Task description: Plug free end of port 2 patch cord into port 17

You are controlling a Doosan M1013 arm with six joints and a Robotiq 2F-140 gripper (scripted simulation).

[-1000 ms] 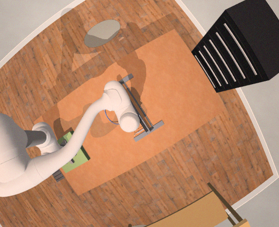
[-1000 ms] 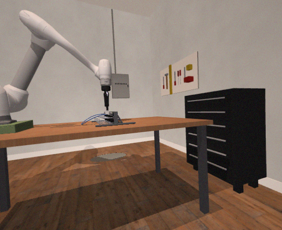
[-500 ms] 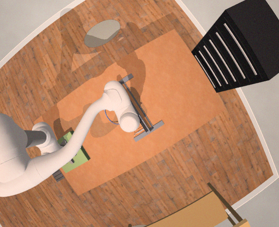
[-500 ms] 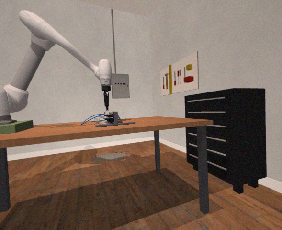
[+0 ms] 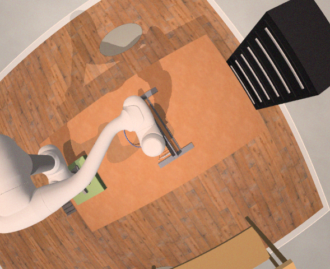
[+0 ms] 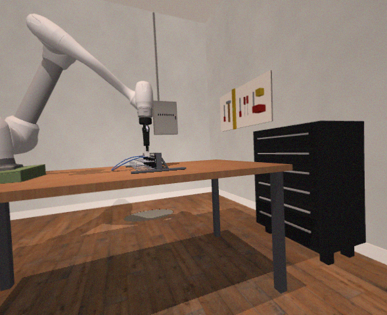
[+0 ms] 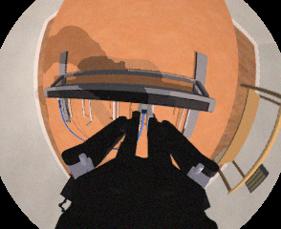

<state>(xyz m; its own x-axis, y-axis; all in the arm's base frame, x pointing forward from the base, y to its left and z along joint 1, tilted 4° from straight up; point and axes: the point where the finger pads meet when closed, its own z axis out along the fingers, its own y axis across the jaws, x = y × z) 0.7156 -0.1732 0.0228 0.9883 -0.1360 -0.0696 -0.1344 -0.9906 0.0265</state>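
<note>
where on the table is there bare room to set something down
The broad stretch of the orange wooden table between the grey patch rack and the black drawer cabinet. Crowded: the rack's front, with blue cords, hand and green tray.

The top view looks straight down from high up, taking in the whole table (image 5: 217, 95) and floor. The exterior view stands low and far off, facing the table's long edge. The wrist view looks down past the end effector (image 7: 142, 129), close to the rack (image 7: 131, 86), which all three share.
</note>
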